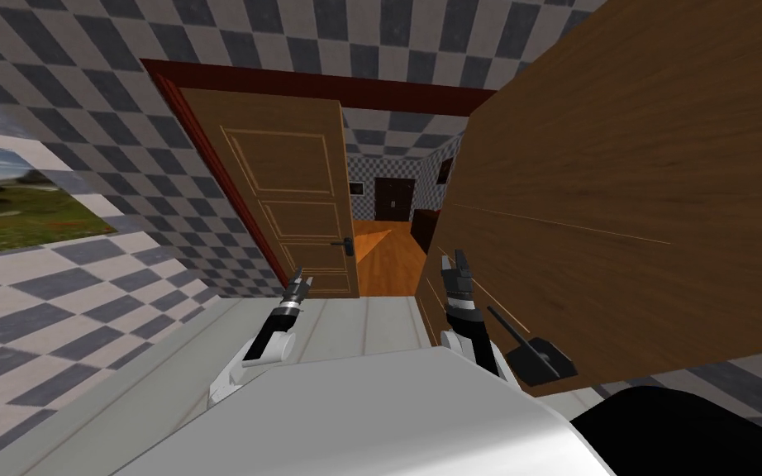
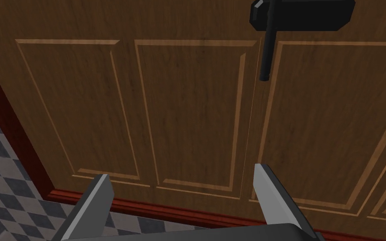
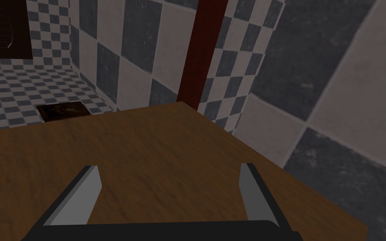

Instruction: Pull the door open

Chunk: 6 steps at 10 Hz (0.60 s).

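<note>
1. Right gripper (image 3: 169,167): two grey blades spread wide with nothing between them, poised just over the plain brown wood-grain face of the near door leaf (image 3: 167,138), close to its edge.
2. Left gripper (image 2: 183,172): blades likewise apart and empty, aimed at the panelled leaf (image 2: 188,104), well short of its black lever handle (image 2: 266,54).
3. Near door leaf standing far out toward the robot on the right, with its own black handle (image 1: 540,357) low beside the right forearm. Past its edge, a doorway (image 1: 383,264) onto an orange-floored room. Panelled leaf on the left, against the dark red frame (image 1: 313,78).
4. Judged step: widening the near leaf's swing, seemingly most of the way open. To do it well, close the blades on the black handle or hook the free edge. Draw back along the hinge arc rather than straight, and keep the left arm out of the leaf's sweep.
5. Head view gives both leaves and the gap between them. Left wrist view adds the lever's shape and the panel mouldings. Right wrist view adds the leaf's edge against the checkered wall (image 3: 313,83).
</note>
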### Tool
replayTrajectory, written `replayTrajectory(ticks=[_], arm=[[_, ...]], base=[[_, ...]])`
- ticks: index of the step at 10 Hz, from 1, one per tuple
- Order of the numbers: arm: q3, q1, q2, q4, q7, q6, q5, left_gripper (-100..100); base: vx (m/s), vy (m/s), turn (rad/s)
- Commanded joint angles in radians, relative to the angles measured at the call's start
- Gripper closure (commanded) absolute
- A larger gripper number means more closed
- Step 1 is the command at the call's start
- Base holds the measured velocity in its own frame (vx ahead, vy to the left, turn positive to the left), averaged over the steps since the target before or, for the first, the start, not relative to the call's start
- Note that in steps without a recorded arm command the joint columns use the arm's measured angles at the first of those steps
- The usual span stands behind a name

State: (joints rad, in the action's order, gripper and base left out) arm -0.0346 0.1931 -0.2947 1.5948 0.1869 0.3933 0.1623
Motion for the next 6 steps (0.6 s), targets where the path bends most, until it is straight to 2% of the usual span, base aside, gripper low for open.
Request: replayTrajectory(ticks=[1,6], arm=[[0.001,-0.012,-0.008,-0.032,0.004,-0.002,0.001,-100],[0.000,-0.058,-0.041,-0.143,0.022,0.001,0.007,-100]], base=[[0.118,-0.015,-0.085],[0.110,-0.004,-0.087]])
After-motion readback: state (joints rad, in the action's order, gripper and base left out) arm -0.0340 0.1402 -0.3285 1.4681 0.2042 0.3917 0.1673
